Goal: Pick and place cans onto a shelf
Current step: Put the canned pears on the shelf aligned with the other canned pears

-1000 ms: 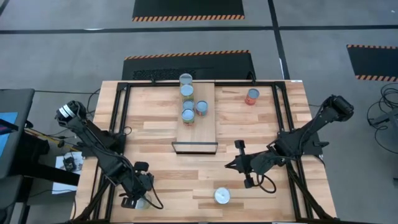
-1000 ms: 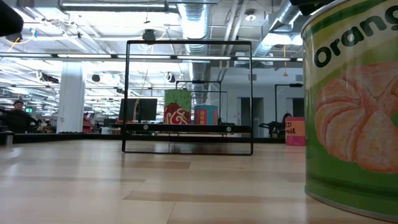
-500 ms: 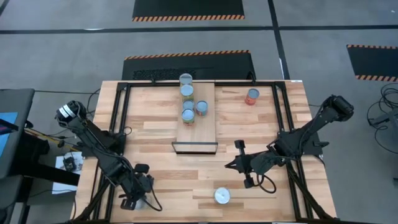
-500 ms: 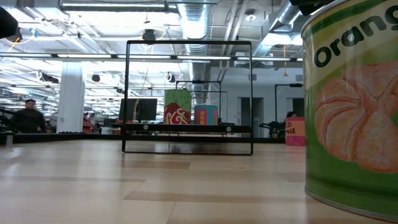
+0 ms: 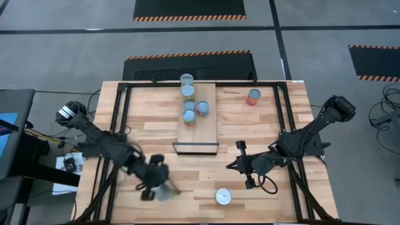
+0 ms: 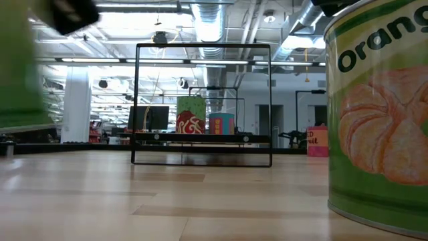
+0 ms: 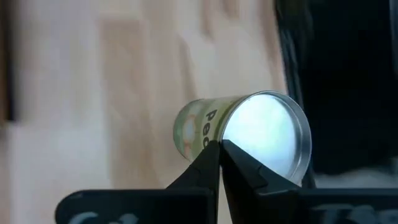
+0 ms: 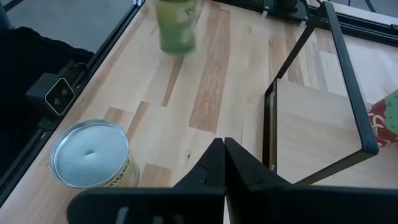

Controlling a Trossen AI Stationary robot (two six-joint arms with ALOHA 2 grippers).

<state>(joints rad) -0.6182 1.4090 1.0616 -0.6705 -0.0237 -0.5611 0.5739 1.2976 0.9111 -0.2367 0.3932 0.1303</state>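
Note:
My left gripper (image 5: 160,185) is near the table's front edge, left of centre, shut on a yellow-green can (image 7: 200,129) with a silver top. The can also shows in the high view (image 5: 166,191), the low view (image 6: 19,67) and the right wrist view (image 8: 177,25). My right gripper (image 5: 229,166) waits shut and empty right of centre. An orange-labelled can (image 5: 223,197) stands upright on the table in front of it. Several cans (image 5: 188,91) stand on the light-wood shelf (image 5: 206,128) at the far middle. My left gripper meets the can at the rim of its silver top (image 7: 225,138), where the top joins the label. The two fingertips stand almost together there. The fingers come from above, slanting down. In the low view the can's lower edge is above the table line, so it hangs clear.
A red-orange can (image 5: 253,96) stands on the table at the far right. A black frame (image 5: 122,119) runs around the tabletop, and the shelf has a black wire frame (image 8: 348,81). Bare wood (image 5: 187,172) lies between the grippers and the shelf.
My left gripper has gone from the table's near left corner toward the right and a little toward the far edge. The yellow-green can has gone with it and is now lifted clear of the table.

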